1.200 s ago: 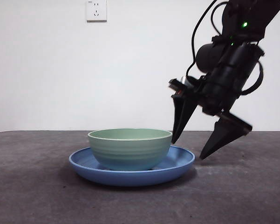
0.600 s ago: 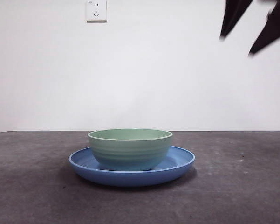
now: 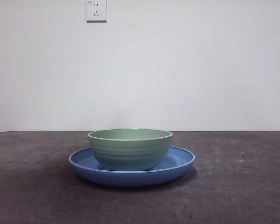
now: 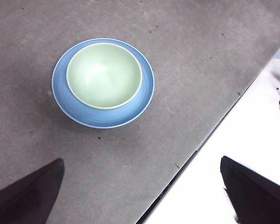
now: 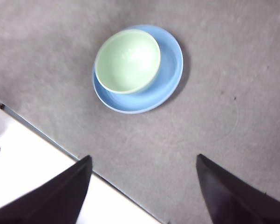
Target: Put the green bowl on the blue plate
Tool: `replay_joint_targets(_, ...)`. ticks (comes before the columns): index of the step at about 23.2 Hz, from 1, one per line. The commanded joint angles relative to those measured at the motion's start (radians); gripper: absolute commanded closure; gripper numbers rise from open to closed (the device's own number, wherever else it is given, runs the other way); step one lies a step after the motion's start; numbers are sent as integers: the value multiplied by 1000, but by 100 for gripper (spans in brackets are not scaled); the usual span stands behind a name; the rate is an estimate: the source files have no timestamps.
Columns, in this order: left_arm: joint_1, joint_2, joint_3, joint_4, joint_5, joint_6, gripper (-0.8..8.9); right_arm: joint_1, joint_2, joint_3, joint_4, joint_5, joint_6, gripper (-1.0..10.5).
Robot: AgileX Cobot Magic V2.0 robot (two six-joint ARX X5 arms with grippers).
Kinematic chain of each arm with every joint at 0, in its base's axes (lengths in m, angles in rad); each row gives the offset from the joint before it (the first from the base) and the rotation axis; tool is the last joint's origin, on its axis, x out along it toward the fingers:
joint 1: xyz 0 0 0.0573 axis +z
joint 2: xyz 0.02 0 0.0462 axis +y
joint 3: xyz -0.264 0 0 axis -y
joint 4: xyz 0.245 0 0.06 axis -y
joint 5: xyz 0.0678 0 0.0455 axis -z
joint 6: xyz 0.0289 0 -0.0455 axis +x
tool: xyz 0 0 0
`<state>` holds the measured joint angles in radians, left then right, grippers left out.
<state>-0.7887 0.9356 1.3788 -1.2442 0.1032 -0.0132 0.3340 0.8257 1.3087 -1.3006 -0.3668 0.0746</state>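
The green bowl (image 3: 130, 148) stands upright inside the blue plate (image 3: 177, 165) on the dark table, empty. Both show from above in the left wrist view, bowl (image 4: 104, 74) and plate (image 4: 146, 93), and in the right wrist view, bowl (image 5: 127, 60) and plate (image 5: 170, 70). My left gripper (image 4: 142, 191) is open and empty, high above the table edge, far from the plate. My right gripper (image 5: 144, 186) is open and empty, also high and away from the plate. Neither gripper shows in the front view.
A white wall with a socket (image 3: 96, 10) stands behind the table. The table's edge and a white surface beyond it show in the left wrist view (image 4: 251, 140) and in the right wrist view (image 5: 32, 154).
The gripper that stood open just right of the bowl has risen up and out of the front view. The bowl and plate have not moved.
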Motion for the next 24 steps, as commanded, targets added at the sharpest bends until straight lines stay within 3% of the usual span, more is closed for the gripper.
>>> replay_joint_targets(1,-9,6,12,10,-3,-2,157,6,-31,21,14,-2,-8,577)
replay_joint_targets(5,-9,6,12,10,-3,-2,159,6,-66,21,14,-2,-7,579)
replay_joint_targets(6,-9,6,12,10,-3,-2,191,6,-71,21,11,-5,-7,630)
replay_joint_targets(8,-9,6,12,10,-3,0,475,12,-74,21,4,-11,-10,917)
replay_joint_targets(9,-9,6,12,10,-3,3,692,16,-78,21,2,-10,-13,936)
replay_joint_targets(10,-9,6,12,11,-3,0,825,21,-78,21,3,-10,-13,929)
replay_joint_targets(11,-9,6,12,15,-3,-4,778,25,-78,21,6,-10,-12,929)
replay_joint_targets(24,-9,5,12,35,-3,-32,794,32,-78,21,116,-10,-8,929)
